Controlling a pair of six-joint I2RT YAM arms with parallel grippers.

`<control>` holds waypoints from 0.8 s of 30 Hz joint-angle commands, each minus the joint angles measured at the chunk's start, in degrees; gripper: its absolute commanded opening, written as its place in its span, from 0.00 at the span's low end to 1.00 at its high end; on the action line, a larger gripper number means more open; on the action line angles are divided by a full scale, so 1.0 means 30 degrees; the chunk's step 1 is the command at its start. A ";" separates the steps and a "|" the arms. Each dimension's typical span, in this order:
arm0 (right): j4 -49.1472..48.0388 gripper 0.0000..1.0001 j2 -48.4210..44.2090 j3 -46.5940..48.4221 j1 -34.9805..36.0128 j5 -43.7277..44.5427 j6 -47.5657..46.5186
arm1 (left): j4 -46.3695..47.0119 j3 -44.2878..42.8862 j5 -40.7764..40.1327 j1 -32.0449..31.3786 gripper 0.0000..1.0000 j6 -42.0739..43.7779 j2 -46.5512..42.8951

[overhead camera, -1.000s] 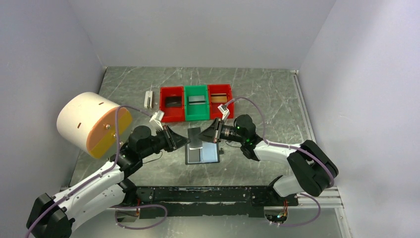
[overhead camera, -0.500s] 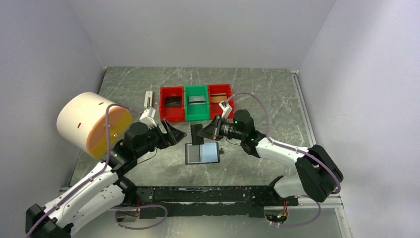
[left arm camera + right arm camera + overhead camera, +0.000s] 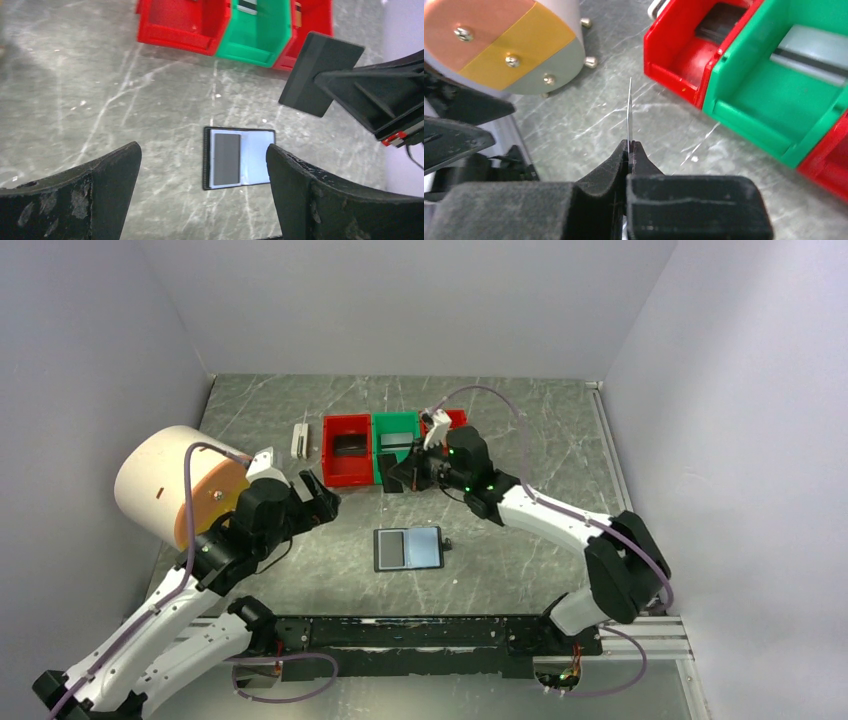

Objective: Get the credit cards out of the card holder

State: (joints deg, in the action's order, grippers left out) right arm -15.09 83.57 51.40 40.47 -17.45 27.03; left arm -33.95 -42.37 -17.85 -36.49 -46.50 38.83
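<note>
The card holder lies open and flat on the table with a grey card in its left pocket. My right gripper is shut on a dark credit card. It holds the card upright above the table, just in front of the green bin. My left gripper hangs open and empty, up and to the left of the card holder.
Three bins stand in a row at the back: red, green and red. A dark card lies in the left red bin, a grey one in the green. A white clip block sits left of them. A large cream cylinder stands at the left.
My left gripper let go of the dark card, opened wide and drew back to the left. My right gripper carried the card from above the card holder toward the bins.
</note>
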 commanded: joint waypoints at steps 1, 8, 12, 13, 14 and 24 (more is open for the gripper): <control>0.0673 0.00 0.1823 0.2534 0.0566 0.1082 -0.4059 | -0.2639 -0.0831 -0.2774 0.0139 1.00 0.0718 -0.0572; 0.2963 0.00 0.5708 0.7933 0.2418 0.4877 -1.0098 | -0.2852 -0.0924 -0.3471 0.0870 1.00 0.1725 -0.0540; 0.3572 0.00 0.8649 1.0842 0.2695 0.5943 -1.3256 | -0.1806 -0.0848 -0.0873 0.3795 1.00 0.3383 0.0529; 0.3911 0.00 0.9105 1.1472 0.2834 0.5852 -1.4055 | -0.1668 -0.0858 -0.0346 0.4525 1.00 0.3475 0.0698; 0.4356 0.00 0.9660 1.2096 0.3027 0.5847 -1.4990 | -0.1379 -0.0834 0.0365 0.5261 1.00 0.3622 0.0723; 0.4981 0.00 1.4078 1.5707 0.3934 0.9991 -2.0677 | 0.0799 0.0177 0.3553 0.8589 1.00 0.5390 0.0576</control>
State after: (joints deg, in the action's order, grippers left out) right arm -0.36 122.98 96.14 51.68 5.91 -25.28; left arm -35.35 -42.98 -11.60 -11.73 -33.56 42.22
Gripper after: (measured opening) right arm 0.013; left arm 0.996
